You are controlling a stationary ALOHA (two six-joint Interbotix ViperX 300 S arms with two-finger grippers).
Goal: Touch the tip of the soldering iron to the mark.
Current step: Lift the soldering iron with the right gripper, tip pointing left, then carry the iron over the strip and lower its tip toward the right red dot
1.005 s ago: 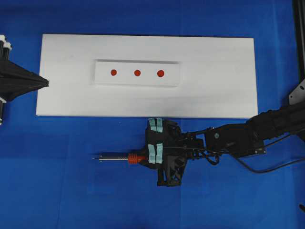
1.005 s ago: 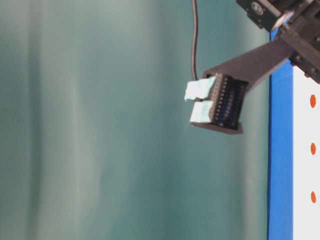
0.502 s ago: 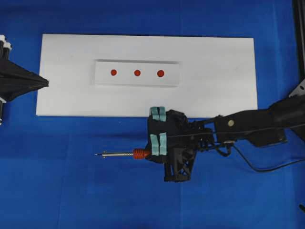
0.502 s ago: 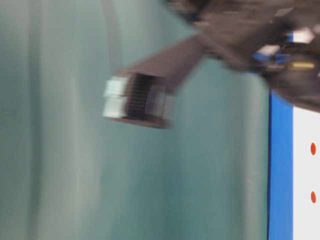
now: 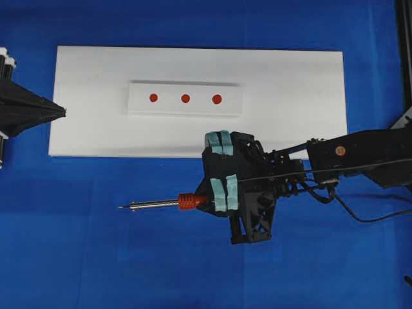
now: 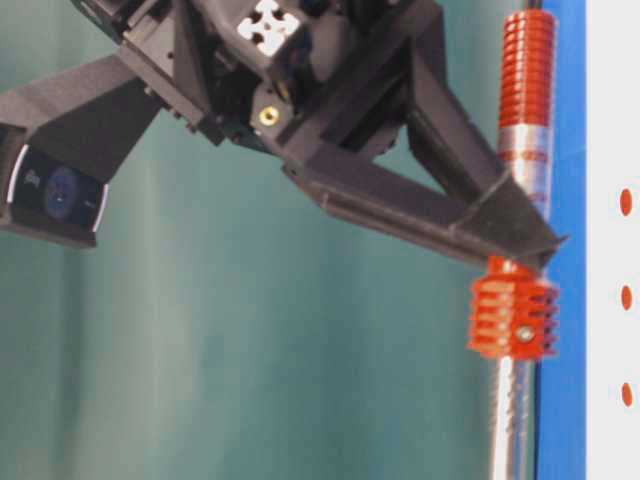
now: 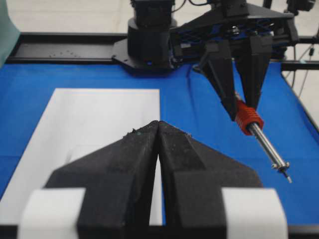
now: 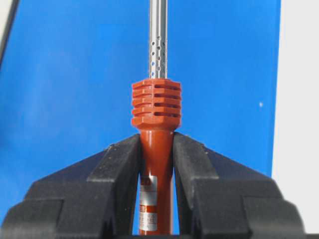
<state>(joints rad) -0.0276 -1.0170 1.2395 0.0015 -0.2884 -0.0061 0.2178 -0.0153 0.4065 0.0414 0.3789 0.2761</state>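
Iron: you have the soldering iron (image 5: 168,203) over the blue cloth (image 5: 96,257), below the white board (image 5: 290,96), tip pointing left.
Right gripper (image 8: 156,164): jaws clamped on the orange handle just behind the ribbed collar.
Left gripper (image 7: 158,149): jaws together, holding nothing.
Handling: likely light and rigid; thin shaft, long lever. Expect cord drag; your grip near the collar should steady the tip.
Marks (image 5: 185,98): three red dots, well apart from the tip.

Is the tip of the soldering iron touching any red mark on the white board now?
Apart. In the overhead view the soldering iron, held by the right gripper, has its tip over the blue cloth, off the white board with the red marks.
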